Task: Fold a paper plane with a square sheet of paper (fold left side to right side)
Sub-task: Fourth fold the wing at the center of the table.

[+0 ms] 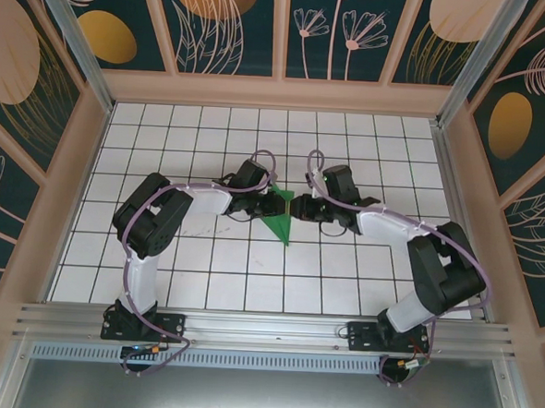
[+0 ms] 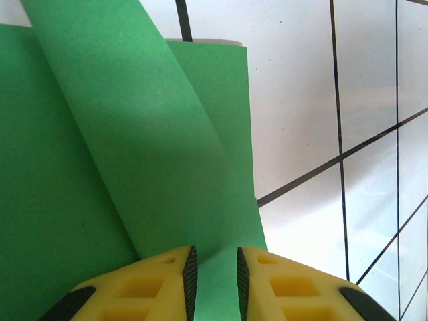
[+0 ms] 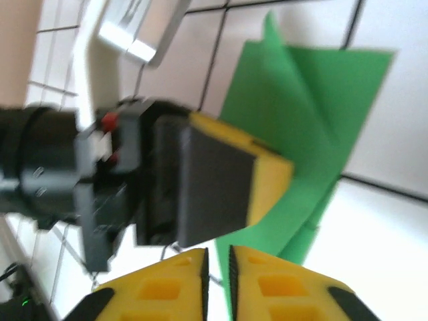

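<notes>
Bright-green matte paper sheet point(image 1: 279, 221) part-folded; further folds outstanding. Left gripper point(image 2: 214, 259) presses down on its folded flap; right gripper point(image 3: 217, 259) nearly closed, grip indeterminate.

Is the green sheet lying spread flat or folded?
Folded: the green sheet shows overlapping layers, one flap folded over and pressed down under the left gripper.

Matte green paper point(image 2: 134, 167), glossy white tiles point(image 2: 301, 100) (smooth), brushed metal rail point(image 1: 265, 326)
</notes>
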Available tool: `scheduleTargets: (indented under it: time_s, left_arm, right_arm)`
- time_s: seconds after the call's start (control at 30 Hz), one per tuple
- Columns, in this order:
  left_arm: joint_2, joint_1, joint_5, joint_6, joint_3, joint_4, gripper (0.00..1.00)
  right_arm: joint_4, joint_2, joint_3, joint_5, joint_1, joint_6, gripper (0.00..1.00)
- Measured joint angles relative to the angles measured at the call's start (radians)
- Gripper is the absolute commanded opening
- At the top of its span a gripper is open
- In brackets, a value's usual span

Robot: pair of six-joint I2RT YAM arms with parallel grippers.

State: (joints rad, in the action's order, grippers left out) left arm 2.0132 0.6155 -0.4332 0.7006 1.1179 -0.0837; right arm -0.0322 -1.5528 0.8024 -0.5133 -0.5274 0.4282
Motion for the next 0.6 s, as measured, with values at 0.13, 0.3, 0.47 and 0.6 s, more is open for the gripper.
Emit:
scheduleTargets:
  time_s: [0.13, 0.3, 0.47, 0.6]
  left_arm:
    - [0.000, 0.000, 0.000, 0.000, 0.000, 0.000, 0.27]
    - [0.000, 0.000, 0.000, 0.000, 0.000, 0.000, 0.27]
    - [0.000, 0.000, 0.000, 0.000, 0.000, 0.000, 0.27]
    - [0.000, 0.000, 0.000, 0.000, 0.000, 0.000, 0.27]
  right_arm:
    - [-0.024, -0.019, -0.047, -0.047, -0.042, 0.037, 0.11]
    - [-0.053, -0.082, -0.046, -0.069, -0.072, 0.053, 0.11]
    - [-0.054, -0.131, -0.044, -0.071, -0.083, 0.053, 0.11]
    - [-0.053, -0.139, -0.044, -0.067, -0.085, 0.052, 0.11]
